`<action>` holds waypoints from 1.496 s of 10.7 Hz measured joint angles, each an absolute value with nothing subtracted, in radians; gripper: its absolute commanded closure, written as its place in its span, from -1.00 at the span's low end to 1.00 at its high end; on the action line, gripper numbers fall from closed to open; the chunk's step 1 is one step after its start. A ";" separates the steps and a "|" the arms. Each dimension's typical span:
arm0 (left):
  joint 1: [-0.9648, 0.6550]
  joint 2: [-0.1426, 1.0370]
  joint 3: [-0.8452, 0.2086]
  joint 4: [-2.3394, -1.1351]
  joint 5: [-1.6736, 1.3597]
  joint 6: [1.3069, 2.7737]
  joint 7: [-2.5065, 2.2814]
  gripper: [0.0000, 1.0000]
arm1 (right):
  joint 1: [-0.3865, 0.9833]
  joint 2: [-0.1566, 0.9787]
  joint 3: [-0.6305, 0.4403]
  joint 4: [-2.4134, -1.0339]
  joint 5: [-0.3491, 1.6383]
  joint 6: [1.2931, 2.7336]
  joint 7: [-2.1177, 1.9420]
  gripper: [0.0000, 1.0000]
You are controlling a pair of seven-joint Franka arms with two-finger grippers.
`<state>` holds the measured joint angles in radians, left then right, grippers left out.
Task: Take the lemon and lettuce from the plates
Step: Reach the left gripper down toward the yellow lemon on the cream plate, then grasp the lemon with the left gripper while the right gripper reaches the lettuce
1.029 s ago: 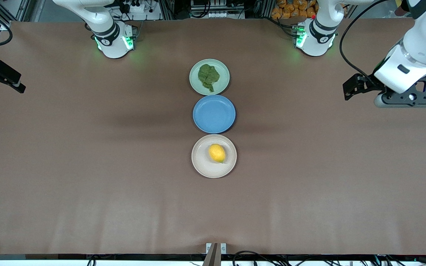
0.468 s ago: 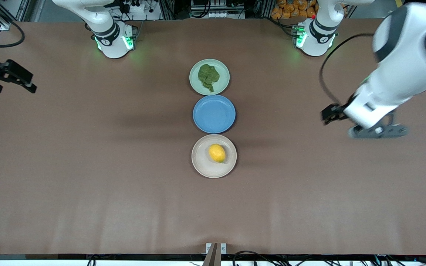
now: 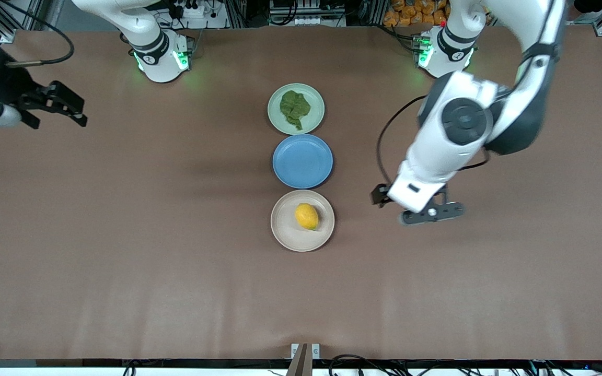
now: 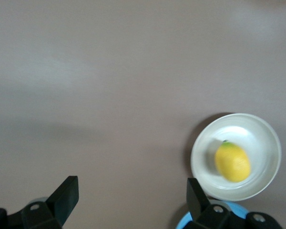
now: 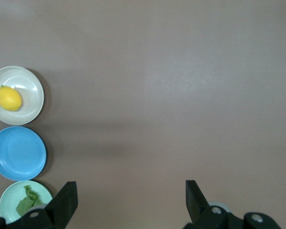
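- 3 plates lie in a row mid-table (image 3: 123,261); the mint plate (image 3: 315,99) farthest from the front camera, the blue plate (image 3: 302,161) between, the cream plate (image 3: 285,230) nearest
- the lettuce (image 3: 294,109) lies on the mint plate; the lemon (image 3: 307,216) lies on the cream plate
- the left hand (image 3: 379,197) hangs over bare table just beside the cream plate, toward the left arm's end; fingers (image 4: 66,195) spread, holding nothing
- the right hand (image 3: 63,107) hangs over the right arm's end of the table, well apart from the plates; fingers (image 5: 66,198) spread, holding nothing
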<state>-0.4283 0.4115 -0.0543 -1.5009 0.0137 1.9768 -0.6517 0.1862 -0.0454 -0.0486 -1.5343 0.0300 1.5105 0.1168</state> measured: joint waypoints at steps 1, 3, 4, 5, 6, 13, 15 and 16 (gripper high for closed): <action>-0.457 0.446 -0.055 -1.499 0.014 2.029 -0.720 -1.00 | 0.209 -0.046 -0.042 -1.540 0.034 1.504 0.140 -1.00; -0.510 0.525 -0.058 -1.481 0.013 2.129 -0.850 -1.00 | 0.250 -0.045 0.007 -1.563 0.036 1.502 0.228 -1.00; -0.531 0.568 -0.059 -1.462 0.013 2.176 -0.915 -1.00 | 0.269 -0.045 0.039 -1.578 0.036 1.502 0.264 -1.00; -0.547 0.609 -0.059 -1.444 0.013 2.222 -0.973 -1.00 | 0.278 -0.045 0.074 -1.593 0.036 1.502 0.294 -1.00; -0.559 0.642 -0.060 -1.433 0.013 2.261 -1.022 -1.00 | 0.282 -0.045 0.109 -1.604 0.037 1.503 0.326 -1.00; -0.662 0.822 -0.062 -1.417 0.013 2.513 -1.306 -1.00 | 0.280 -0.046 0.436 -1.728 0.037 1.622 0.594 -1.00; -0.663 0.850 -0.062 -1.415 0.013 2.532 -1.321 -1.00 | 0.280 -0.046 0.528 -1.802 0.037 1.699 0.664 -1.00; -0.666 0.862 -0.062 -1.415 0.013 2.555 -1.329 -0.43 | 0.280 -0.046 0.563 -1.840 0.037 1.743 0.697 -1.00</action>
<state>-0.6655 0.8623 -0.0622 -1.4150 0.0129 2.5552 -1.3292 0.2798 -0.0458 0.5635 -1.8401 0.0373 1.7429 0.6965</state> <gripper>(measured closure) 0.000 0.000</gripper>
